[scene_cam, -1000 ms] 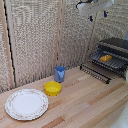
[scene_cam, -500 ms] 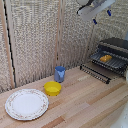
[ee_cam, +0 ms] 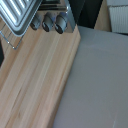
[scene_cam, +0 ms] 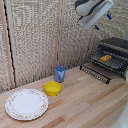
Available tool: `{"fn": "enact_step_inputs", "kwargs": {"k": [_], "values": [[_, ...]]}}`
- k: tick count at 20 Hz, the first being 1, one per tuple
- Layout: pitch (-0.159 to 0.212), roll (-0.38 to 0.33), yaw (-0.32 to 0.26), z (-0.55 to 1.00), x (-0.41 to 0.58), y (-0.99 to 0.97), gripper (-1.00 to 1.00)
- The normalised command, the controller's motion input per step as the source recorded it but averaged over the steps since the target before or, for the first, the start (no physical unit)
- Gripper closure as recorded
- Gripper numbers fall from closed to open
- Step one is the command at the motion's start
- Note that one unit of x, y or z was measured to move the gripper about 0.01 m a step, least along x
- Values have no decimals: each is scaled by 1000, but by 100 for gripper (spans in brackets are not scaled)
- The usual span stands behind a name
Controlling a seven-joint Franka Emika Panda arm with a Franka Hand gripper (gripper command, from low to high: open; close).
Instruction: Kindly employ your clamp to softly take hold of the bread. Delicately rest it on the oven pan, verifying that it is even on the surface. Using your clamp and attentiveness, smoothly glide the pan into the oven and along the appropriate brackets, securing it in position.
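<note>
My gripper (scene_cam: 102, 21) hangs high above the oven (scene_cam: 113, 52) — jaws open; the bread (scene_cam: 105, 58) lies on the oven pan (scene_cam: 114, 63).

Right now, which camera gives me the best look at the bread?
The exterior view. There the bread lies on the oven pan at the oven mouth. The wrist view shows the oven's knobs and the wooden table, no bread.
</note>
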Motion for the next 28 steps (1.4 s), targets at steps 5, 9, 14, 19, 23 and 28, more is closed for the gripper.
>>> {"fn": "enact_step_inputs", "kwargs": {"k": [5, 9, 14, 19, 23, 28], "values": [[105, -287, 273, -396, -1, -21, -100], [51, -208, 335, -506, 71, -38, -100], [24, -171, 344, -485, 146, -14, -100], [44, -95, 347, -398, 91, 0, -100], [76, -67, 331, -368, 63, -3, -100], [108, -107, 249, -382, 203, -6, -100]]}}
